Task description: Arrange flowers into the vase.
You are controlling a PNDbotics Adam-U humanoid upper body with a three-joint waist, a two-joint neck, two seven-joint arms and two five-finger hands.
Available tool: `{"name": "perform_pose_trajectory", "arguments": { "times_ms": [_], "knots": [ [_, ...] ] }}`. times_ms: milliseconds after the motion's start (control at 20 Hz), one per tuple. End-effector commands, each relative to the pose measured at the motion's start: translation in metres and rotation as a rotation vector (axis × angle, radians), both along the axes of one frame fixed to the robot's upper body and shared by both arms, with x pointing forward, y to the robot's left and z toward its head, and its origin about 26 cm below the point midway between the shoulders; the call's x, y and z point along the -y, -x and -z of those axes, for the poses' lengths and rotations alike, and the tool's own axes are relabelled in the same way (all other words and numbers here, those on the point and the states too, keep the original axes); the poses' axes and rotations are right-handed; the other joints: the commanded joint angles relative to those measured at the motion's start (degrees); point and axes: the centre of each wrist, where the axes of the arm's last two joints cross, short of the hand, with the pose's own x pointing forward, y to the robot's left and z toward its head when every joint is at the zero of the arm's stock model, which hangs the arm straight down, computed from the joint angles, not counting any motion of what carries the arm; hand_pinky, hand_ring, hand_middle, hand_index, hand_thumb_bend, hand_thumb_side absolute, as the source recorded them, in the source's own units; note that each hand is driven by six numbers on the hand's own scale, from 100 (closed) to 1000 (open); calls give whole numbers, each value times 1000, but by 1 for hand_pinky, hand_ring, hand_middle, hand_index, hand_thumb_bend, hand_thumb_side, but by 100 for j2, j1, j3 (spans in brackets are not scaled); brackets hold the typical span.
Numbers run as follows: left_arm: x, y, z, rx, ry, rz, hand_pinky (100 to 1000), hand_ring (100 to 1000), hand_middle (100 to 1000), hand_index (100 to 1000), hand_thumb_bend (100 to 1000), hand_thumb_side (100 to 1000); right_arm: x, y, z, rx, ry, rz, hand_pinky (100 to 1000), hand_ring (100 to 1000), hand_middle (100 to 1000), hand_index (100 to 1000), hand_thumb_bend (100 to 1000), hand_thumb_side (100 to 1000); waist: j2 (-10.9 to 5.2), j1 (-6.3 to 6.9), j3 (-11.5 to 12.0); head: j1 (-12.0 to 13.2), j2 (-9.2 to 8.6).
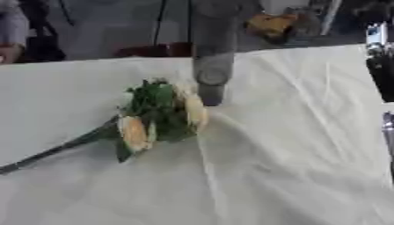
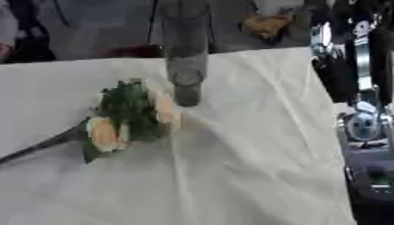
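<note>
A bunch of flowers (image 1: 158, 116) lies on the white tablecloth (image 1: 292, 145), with pale yellow blooms and green leaves. Its dark stem (image 1: 54, 151) runs off toward the lower left. Just right of the blooms stands a tall grey vase (image 1: 212, 66), its foot touching or nearly touching them and its upper part running out of the top of the view. Black and silver parts of my right arm (image 2: 360, 88) rise along the right edge, off the table's side and well away from the flowers. My left hand does not show.
The table's far edge (image 1: 92, 60) crosses the upper part of the view. Beyond it lie dark floor, cables and a yellow-brown object (image 1: 271, 24). The table's right edge (image 2: 327, 101) runs beside my arm.
</note>
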Motion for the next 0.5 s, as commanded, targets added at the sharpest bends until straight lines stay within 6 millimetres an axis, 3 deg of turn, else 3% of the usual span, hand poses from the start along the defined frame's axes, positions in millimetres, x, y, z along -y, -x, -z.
{"name": "perform_pose_trajectory", "arguments": {
  "times_ms": [50,300,500],
  "knots": [
    [2,5,-11,-41,-102,-75,933,1000,1000,1000,100,967,1,4,-10,25,24,-2,791,941,822,967,100,1000,-121,1,-7,-10,-12],
    [6,5,-7,-233,-199,-129,988,1000,1000,1000,100,1000,1,3,-9,19,24,-4,791,941,821,967,100,1000,-119,5,-16,-12,-23],
    [8,6,-7,-347,-239,-153,964,1000,987,1000,105,1000,0,3,-9,15,24,-4,791,941,820,967,100,1000,-125,14,-19,-10,-25]
  ]
}}
